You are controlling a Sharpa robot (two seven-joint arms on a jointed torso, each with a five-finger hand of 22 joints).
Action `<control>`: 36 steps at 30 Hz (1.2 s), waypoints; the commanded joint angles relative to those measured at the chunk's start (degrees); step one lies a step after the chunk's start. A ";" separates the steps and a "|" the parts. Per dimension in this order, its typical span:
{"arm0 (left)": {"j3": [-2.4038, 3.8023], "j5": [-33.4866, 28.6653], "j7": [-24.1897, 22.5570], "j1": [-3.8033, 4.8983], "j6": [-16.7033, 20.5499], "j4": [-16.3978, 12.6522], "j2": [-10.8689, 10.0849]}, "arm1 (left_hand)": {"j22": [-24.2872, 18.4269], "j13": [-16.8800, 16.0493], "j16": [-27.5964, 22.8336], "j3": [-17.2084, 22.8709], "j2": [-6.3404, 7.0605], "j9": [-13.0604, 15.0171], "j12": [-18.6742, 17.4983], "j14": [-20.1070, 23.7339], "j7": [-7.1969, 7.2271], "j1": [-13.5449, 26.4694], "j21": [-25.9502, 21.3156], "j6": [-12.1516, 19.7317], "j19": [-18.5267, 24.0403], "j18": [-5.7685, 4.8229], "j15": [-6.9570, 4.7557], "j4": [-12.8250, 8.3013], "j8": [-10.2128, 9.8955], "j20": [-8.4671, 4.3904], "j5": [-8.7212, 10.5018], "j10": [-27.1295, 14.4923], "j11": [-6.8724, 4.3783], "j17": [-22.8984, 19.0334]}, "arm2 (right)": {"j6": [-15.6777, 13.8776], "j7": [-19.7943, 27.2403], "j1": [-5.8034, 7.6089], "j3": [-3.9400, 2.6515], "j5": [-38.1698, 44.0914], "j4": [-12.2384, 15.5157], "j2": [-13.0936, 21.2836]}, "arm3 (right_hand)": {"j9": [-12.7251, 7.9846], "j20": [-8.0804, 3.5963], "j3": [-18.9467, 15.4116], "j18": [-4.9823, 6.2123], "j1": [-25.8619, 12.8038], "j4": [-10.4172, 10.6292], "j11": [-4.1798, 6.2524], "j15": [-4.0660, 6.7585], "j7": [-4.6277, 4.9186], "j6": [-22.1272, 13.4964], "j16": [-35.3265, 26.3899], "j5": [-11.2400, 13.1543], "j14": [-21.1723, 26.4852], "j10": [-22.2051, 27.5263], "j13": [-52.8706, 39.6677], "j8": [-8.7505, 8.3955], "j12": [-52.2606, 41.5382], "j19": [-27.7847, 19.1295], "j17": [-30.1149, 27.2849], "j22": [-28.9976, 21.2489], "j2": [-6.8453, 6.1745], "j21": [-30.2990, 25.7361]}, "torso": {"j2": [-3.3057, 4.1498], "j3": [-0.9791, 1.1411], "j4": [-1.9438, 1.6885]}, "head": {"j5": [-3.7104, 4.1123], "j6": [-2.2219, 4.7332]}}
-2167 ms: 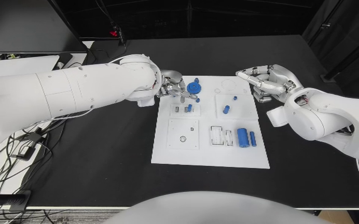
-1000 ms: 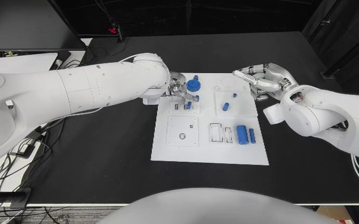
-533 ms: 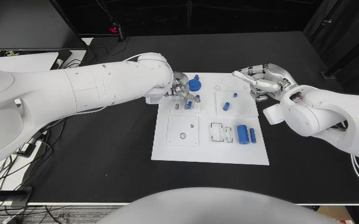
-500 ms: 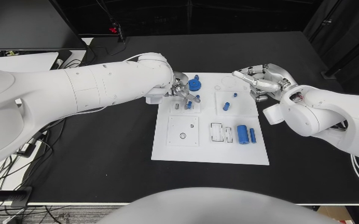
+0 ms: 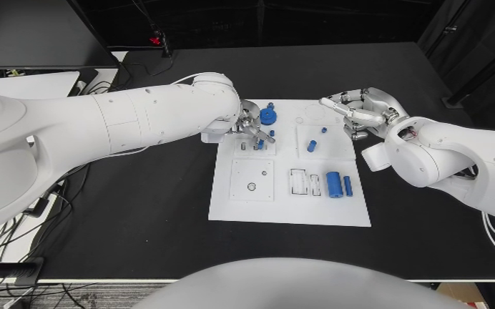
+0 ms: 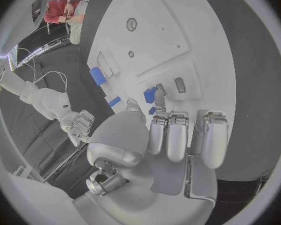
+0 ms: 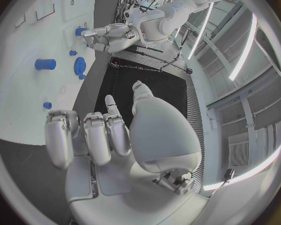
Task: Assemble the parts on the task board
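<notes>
Left hand [image 5: 251, 129] is down over the top-left corner of the board [image 5: 232, 212], fingers curled in close around a small blue peg [image 5: 260, 145] sitting by the little slots there. Can't honestly tell if it's pinching the peg or just touching it, since the fingers cover the contact in the head view and the wrist view only shows fingertips [image 6: 159, 99] right next to the blue bit. If it's seating that peg, I'd say keep it upright and press straight down, no sideways shove, because the blue gear [image 5: 268, 116] sits just at 1 o'clock from the hand and would be easy to knock. Right hand [image 5: 358, 114] hovers off the board's right edge around 3 o'clock, fingers loosely apart, holding nothing. Going outward: two more small pegs [image 5: 312, 147] mid-board at 3 o'clock from the left hand, then a fat blue cylinder [image 5: 333, 183] and a thin rod [image 5: 348, 186] side by side down at 5 o'clock. The big left arm [image 5: 124, 126] hides a little of the board.
</notes>
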State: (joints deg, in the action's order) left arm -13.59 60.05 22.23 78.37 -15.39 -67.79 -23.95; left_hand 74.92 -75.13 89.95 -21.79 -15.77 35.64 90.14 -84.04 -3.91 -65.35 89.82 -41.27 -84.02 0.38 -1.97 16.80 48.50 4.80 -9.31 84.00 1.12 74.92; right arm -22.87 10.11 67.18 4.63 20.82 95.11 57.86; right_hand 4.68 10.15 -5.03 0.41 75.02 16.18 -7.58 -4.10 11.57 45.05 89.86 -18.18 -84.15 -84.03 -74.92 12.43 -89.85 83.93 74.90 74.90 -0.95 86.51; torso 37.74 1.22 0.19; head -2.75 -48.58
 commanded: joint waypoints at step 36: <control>0.05 0.48 -1.76 -0.18 -1.71 1.63 0.77 | 15.08 -14.87 0.05 5.31 -0.60 1.47 -0.14 -5.96 1.40 -3.57 0.18 -5.82 -5.98 -0.38 -1.53 -0.17 -5.00 -1.21 -2.72 6.00 -1.85 15.08 | -0.28 -1.52 -0.09 -0.01 -0.09 -0.31 -0.37 | 0.08 0.59 -0.92 0.85 0.20 -0.11 -0.34 -0.46 0.52 -0.53 0.14 -1.19 -5.85 -5.97 -15.08 0.90 -0.15 2.44 15.10 13.41 0.90 -0.28 | 0.00 0.03 -0.05 | 0.20 -0.39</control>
State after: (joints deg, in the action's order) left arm -13.58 60.29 21.15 78.12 -16.45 -66.17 -23.26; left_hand 74.91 -75.15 89.95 -16.77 -14.81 37.02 90.14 -83.91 -2.59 -66.79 89.82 -46.71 -84.02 0.37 -3.10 16.60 43.79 3.98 -11.69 83.63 0.06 74.91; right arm -22.98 8.63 67.03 4.64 20.83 94.71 57.54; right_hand 4.67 10.37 -5.62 0.41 75.25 16.14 -7.58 -4.30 11.57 45.05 89.86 -19.02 -83.94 -84.03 -74.92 13.09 -89.86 84.15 74.90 74.90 -0.72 86.51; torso 37.71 1.23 0.19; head -2.57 -48.94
